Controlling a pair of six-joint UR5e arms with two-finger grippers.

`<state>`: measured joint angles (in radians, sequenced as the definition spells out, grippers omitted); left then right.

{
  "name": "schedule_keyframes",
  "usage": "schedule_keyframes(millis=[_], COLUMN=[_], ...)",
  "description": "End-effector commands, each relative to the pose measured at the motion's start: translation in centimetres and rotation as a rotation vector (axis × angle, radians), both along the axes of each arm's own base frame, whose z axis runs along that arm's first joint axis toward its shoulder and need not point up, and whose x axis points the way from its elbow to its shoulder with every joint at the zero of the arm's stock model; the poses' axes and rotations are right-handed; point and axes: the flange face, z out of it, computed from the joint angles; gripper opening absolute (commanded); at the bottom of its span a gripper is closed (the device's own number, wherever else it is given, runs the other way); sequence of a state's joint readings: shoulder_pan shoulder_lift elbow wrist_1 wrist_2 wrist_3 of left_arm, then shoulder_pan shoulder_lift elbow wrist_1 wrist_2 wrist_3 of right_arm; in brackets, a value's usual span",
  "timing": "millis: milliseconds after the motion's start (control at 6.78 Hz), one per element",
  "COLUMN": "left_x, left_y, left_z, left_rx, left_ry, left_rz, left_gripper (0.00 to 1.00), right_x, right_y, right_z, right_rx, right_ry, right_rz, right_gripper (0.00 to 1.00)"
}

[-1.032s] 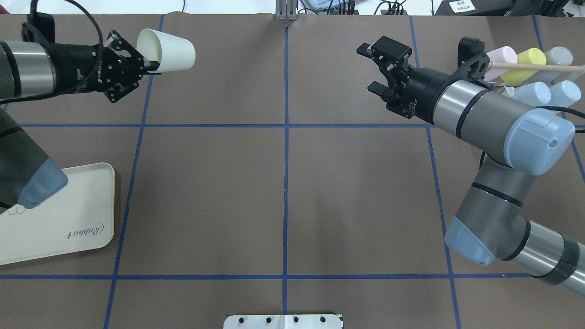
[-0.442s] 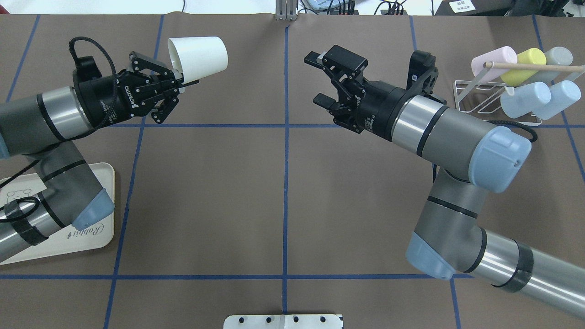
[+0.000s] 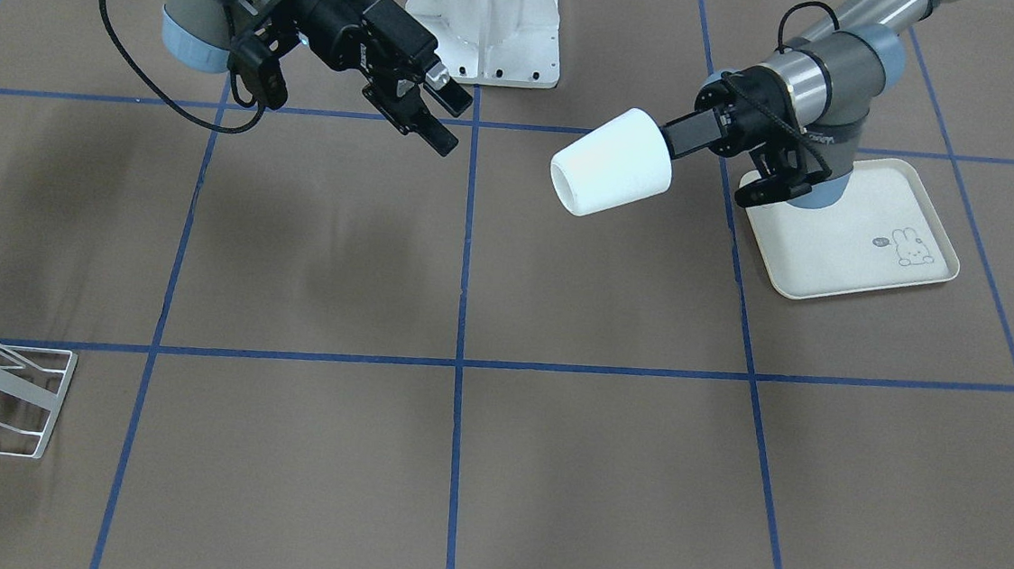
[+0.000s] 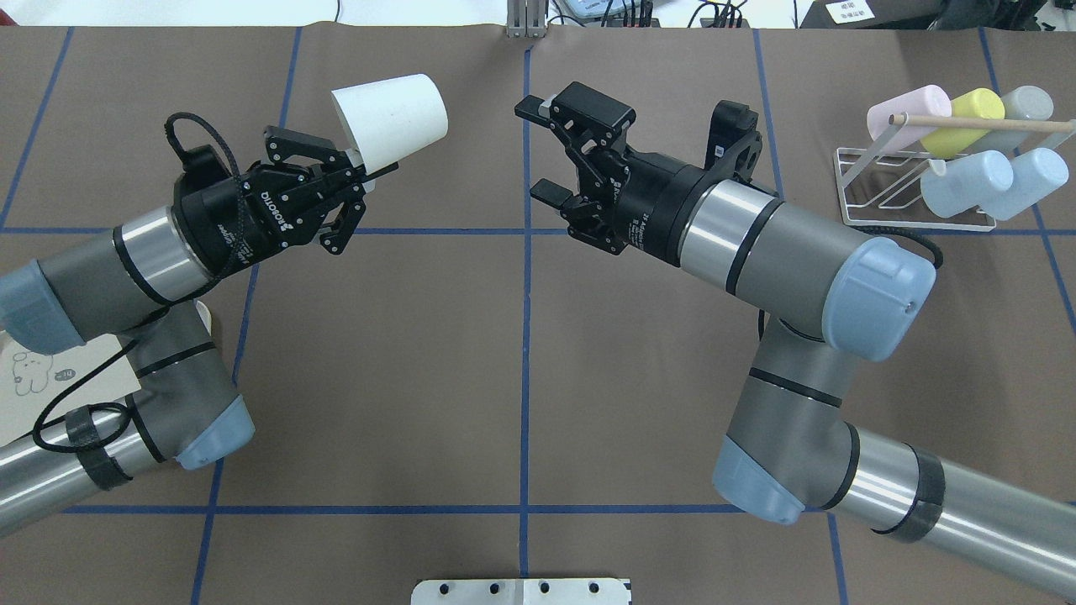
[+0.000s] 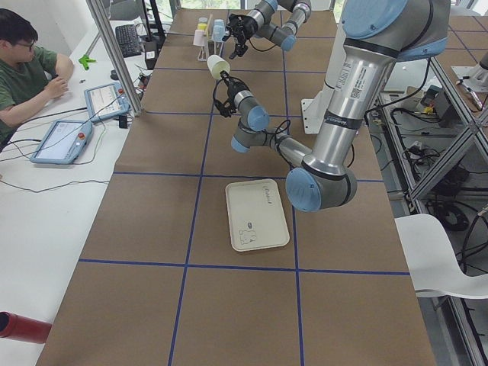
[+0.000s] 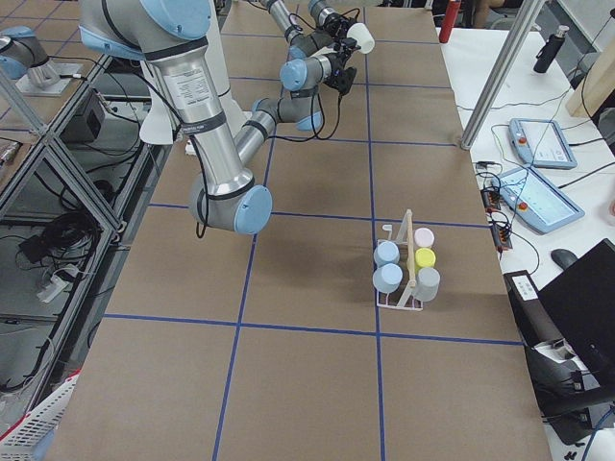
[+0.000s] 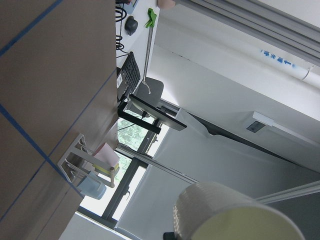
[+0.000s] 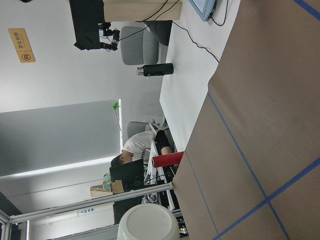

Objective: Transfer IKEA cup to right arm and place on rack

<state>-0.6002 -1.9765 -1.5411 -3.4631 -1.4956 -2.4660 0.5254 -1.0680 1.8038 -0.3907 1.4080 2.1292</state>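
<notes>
Upper left of the overhead view, left gripper [image 4: 367,164] pinches the white cup [image 4: 391,113] by its rim. Cup's long axis lies sideways, base aimed at the right gripper [image 4: 535,148], which is spread wide.

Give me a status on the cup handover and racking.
Done: the white cup is off the table, clamped at its rim by the left gripper near the centre line. In hand: the right gripper faces the cup, jaws open, with a gap between them. Left: the right gripper's grasp, the left's release, and placing the cup on the rack.
</notes>
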Motion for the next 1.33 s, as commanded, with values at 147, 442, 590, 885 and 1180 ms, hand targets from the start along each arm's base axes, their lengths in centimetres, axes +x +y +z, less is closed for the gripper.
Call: schedule_keyframes(millis=[147,442,590,885,1180], left_x=[2.6,4.0,4.4,6.0,7.5], left_y=[0.2,0.3,0.4,0.2,-0.5], left_z=[-1.1,-1.1,-1.8,-2.6,-3.1], left_rx=[-0.024,-0.048,-0.042,-0.059,-0.065], left_ry=[0.031,0.021,0.025,-0.008,-0.019], left_rz=[-0.008,-0.017,-0.016,-0.006,-0.006], left_gripper=[0.00,0.00,0.00,0.00,0.00], right_x=[-0.2,-0.8,-1.5,-2.5,-2.6], right_y=[-0.3,-0.9,-1.4,-0.7,-0.6], right_z=[0.0,0.8,1.6,1.8,1.9], right_rx=[-0.020,-0.032,-0.050,-0.038,-0.034], right_ry=[-0.012,0.007,0.029,0.056,0.057], right_rz=[0.023,0.048,0.070,0.100,0.102], right_gripper=[1.00,1.00,1.00,1.00,1.00])
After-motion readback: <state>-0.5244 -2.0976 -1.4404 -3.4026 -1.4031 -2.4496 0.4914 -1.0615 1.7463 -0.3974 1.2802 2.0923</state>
